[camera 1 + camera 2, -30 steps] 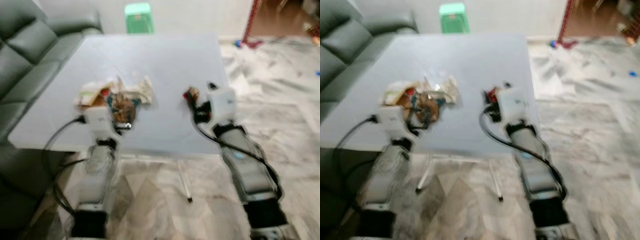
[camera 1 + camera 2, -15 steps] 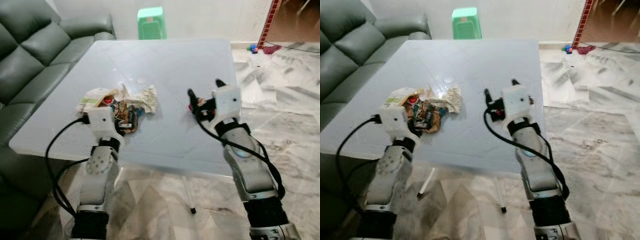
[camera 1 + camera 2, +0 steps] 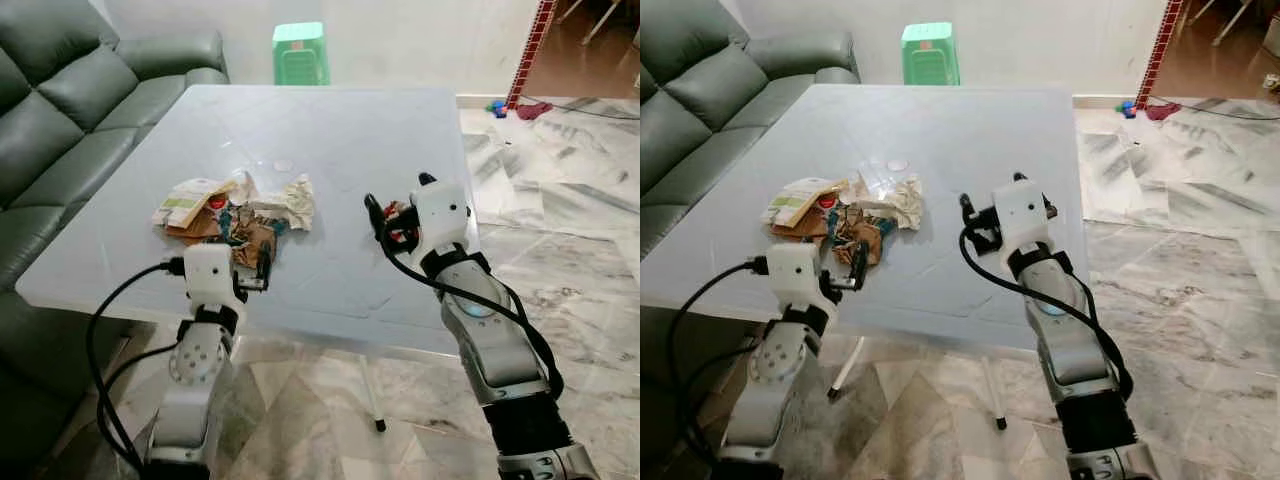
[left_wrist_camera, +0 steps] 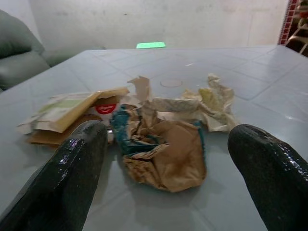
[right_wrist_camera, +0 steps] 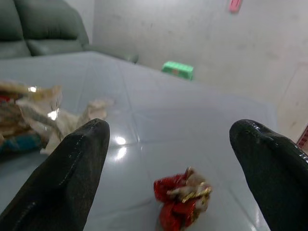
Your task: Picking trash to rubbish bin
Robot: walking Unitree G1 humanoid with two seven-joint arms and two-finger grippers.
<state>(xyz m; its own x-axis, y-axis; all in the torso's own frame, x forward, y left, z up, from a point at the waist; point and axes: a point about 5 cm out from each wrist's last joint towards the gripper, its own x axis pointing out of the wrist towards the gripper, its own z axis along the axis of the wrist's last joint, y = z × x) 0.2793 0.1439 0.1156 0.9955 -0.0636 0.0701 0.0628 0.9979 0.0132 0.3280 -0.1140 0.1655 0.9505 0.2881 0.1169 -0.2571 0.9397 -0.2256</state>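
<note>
Left gripper (image 4: 163,159) drawn back toward table (image 3: 330,130) edge, fingers spread; right gripper (image 5: 173,159) spread too; brown crumpled wrapper (image 4: 166,154) ahead; red wrapper (image 5: 183,204) below; both light, soft; pinch crumpled middle.

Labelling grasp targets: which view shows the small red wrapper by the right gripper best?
Right wrist view: the red wrapper lies unobstructed on the table, framed between the open right gripper fingers. In the eye views it is a small red patch mostly hidden behind that gripper. The left wrist view looks at the brown paper pile.

Home living room: green sofa (image 3: 60,120), marble floor (image 3: 590,270).
</note>
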